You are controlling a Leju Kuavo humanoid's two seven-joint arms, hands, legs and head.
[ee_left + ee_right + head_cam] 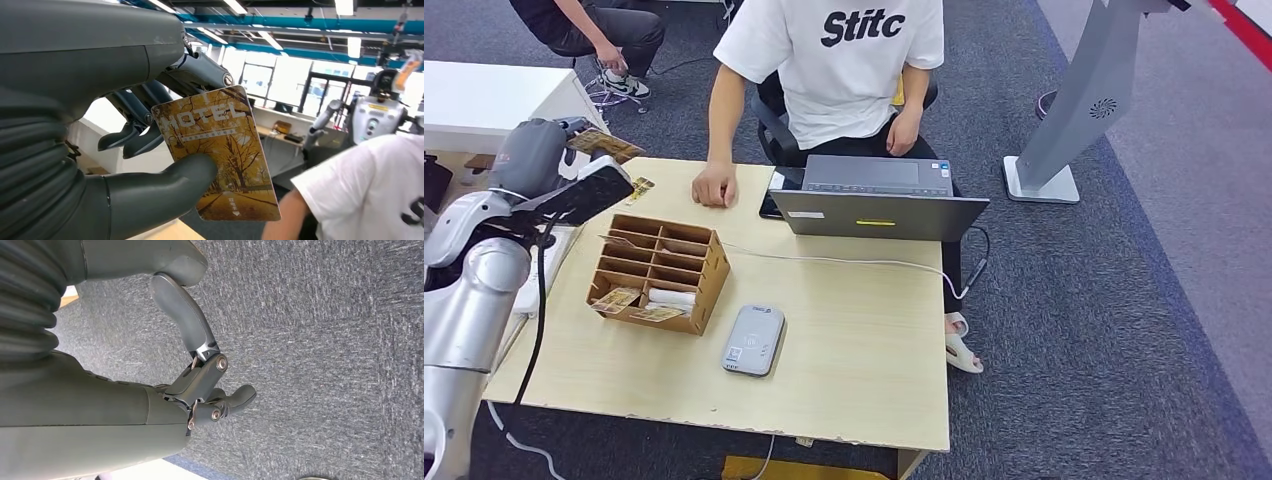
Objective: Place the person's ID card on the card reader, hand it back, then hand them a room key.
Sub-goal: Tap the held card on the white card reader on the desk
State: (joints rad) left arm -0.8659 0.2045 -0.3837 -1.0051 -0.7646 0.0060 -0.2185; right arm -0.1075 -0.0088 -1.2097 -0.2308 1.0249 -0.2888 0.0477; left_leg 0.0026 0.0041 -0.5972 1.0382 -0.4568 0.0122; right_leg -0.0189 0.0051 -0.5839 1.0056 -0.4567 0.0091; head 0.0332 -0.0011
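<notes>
My left hand [529,155] is raised over the table's far left corner. It pinches a golden "MOTEL" room key card [220,155] between the thumb [165,187] and the fingers behind it. In the head view the card [606,145] points toward the person in a white T-shirt [844,60]. That person sits behind the table with one hand [714,186] resting in a loose fist on it. The grey card reader [753,340] lies near the table's front with nothing on it. My right hand [200,375] hangs over the carpet, fingers loosely bent and holding nothing.
A wooden compartment box [659,272] with several cards stands left of the reader. A small patterned card [639,187] lies beside the person's hand. A grey laptop [874,200] with a white cable [844,260] takes the far middle. A second person [594,30] sits at the back left.
</notes>
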